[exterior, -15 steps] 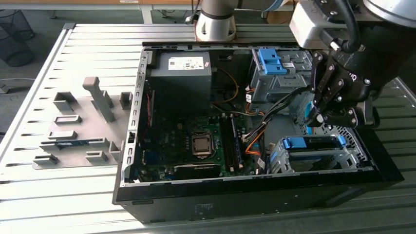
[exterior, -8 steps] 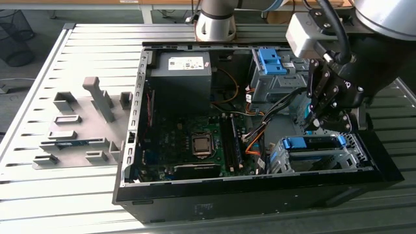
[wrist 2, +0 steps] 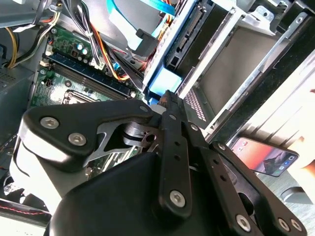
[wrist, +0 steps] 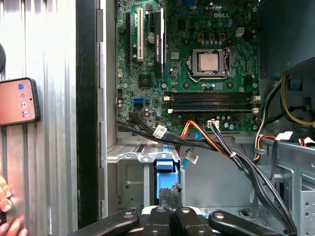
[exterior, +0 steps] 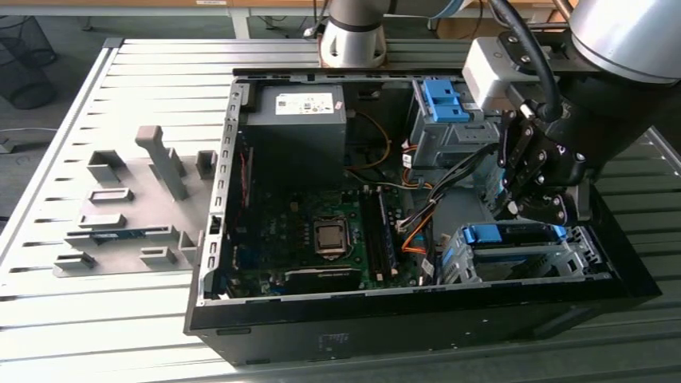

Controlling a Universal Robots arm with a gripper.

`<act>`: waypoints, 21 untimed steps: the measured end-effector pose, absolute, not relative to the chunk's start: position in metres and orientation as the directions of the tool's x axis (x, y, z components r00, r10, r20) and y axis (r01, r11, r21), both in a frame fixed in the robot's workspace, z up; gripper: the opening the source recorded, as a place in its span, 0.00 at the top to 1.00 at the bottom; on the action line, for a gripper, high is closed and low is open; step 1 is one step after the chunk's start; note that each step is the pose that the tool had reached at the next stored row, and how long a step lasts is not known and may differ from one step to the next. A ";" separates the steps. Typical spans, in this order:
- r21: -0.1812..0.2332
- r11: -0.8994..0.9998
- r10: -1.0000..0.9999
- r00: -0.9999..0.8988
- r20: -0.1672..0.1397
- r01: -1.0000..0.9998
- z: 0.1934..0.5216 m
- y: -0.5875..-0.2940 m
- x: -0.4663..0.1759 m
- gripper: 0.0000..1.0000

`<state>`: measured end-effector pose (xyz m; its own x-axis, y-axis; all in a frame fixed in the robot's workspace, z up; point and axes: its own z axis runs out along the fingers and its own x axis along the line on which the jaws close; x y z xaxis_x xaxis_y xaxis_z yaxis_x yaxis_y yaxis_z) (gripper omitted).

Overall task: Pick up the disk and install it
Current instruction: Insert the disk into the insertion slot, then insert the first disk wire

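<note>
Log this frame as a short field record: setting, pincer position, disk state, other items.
setting: open computer case on a slatted metal table
pincer: inside the case, just above the drive cage
disk: blue caddy edge seated in the drive cage
motherboard: exposed, CPU socket visible
other items: grey fixture block beside the case; phone lying on the table

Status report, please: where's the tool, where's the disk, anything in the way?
Tool above the drive cage. Disk sits in cage, blue caddy showing. Cable bundle close alongside.

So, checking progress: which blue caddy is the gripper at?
The blue caddy in the front drive cage, directly under the gripper; the other blue caddy sits farther back.
</note>
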<state>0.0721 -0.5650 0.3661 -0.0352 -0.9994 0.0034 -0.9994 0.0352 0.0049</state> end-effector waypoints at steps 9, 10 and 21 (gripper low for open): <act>0.005 0.035 -0.999 -0.035 0.003 -0.999 0.366 -0.565 0.072 0.89; 0.005 0.035 -0.999 -0.035 0.003 -0.999 0.366 -0.565 0.072 0.89; 0.005 0.035 -0.999 -0.035 0.004 -0.999 0.366 -0.565 0.079 0.89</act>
